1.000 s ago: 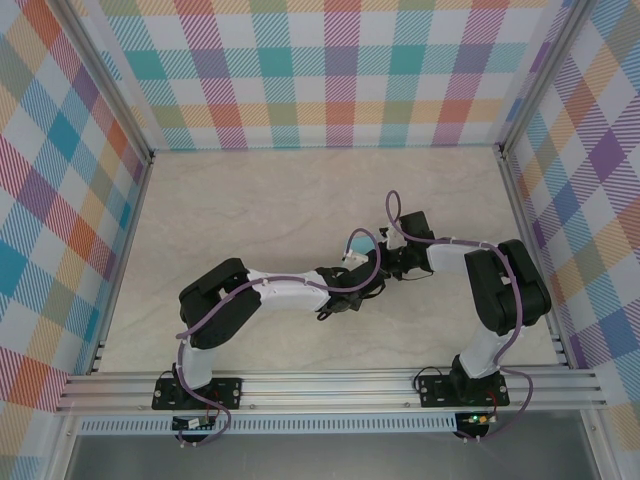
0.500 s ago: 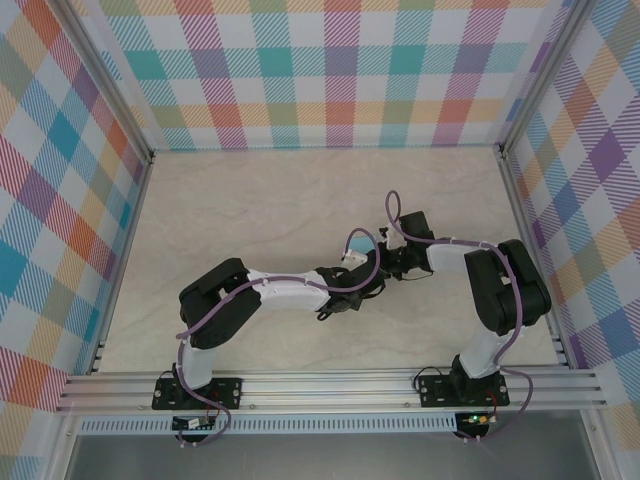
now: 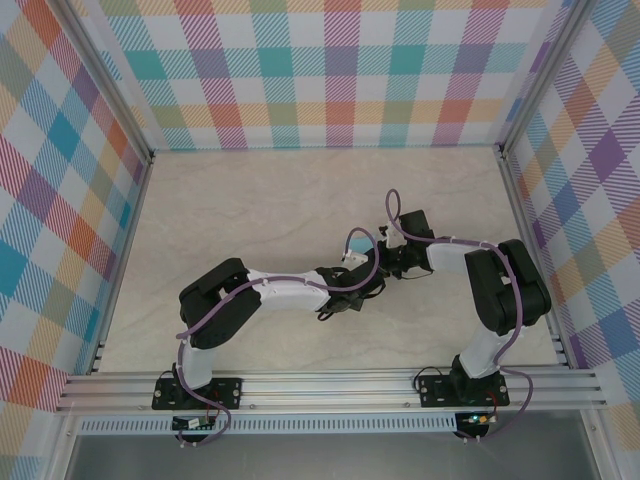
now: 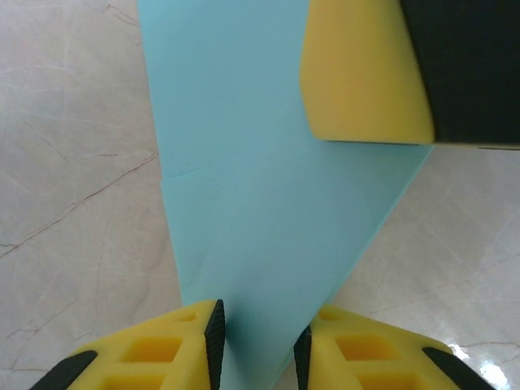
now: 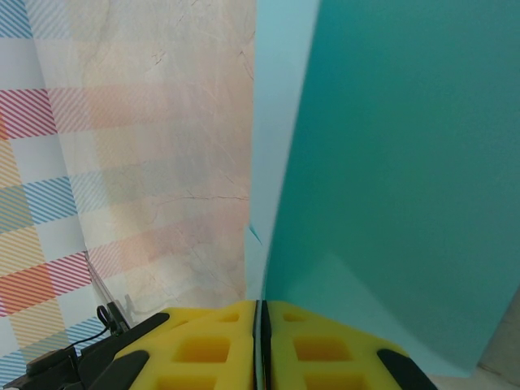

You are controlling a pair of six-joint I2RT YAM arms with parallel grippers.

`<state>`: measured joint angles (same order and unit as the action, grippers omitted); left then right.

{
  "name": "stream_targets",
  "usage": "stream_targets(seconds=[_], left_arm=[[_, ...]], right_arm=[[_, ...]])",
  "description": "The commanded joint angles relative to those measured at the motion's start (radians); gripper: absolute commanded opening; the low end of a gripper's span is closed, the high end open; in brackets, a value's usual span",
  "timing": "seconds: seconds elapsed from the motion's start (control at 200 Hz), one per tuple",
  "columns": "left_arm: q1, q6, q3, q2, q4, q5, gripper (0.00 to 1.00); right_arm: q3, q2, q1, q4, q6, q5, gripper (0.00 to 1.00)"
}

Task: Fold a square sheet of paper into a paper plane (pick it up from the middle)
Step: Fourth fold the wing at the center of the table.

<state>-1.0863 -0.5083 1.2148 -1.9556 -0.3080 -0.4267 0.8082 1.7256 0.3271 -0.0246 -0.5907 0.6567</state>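
Paper (image 4: 268,203) in right claw (image 5: 260,325), loose within left claw (image 4: 258,345)

From the top cam the paper (image 3: 360,242) is just a tiny turquoise sliver peeking out by the left wrist (image 3: 345,282) and right wrist (image 3: 408,258). The rest is buried under them, so its folds are anyone's guess from up there. On the left wrist cam the sheet runs off the top and bottom edges, and a yellow finger (image 4: 366,73) of the right gripper (image 5: 262,333) gets chopped by the top and right border. The right wrist cam is so close that the paper spills off top and right, and I can't count the layers.
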Motion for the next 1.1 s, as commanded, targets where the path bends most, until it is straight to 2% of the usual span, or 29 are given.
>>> stream_targets(seconds=[0.0,0.165,0.705,0.96,1.095], left_arm=[[-0.012,-0.031,0.008,0.040,0.012,0.018,0.33],[-0.012,-0.046,0.007,0.044,0.019,0.026,0.34],[-0.012,-0.050,0.008,0.045,0.011,-0.007,0.22],[-0.012,-0.044,0.009,0.036,-0.008,-0.035,0.24],[-0.012,-0.042,0.008,0.033,-0.010,-0.038,0.18]], right_arm=[[0.028,0.015,-0.002,-0.011,-0.004,0.029,0.12],[0.026,0.015,-0.002,-0.010,-0.003,0.030,0.10],[0.032,0.021,-0.002,-0.013,-0.001,0.034,0.09],[0.036,0.023,-0.003,-0.018,0.000,0.034,0.09],[0.037,0.022,-0.003,-0.017,0.000,0.033,0.08]])
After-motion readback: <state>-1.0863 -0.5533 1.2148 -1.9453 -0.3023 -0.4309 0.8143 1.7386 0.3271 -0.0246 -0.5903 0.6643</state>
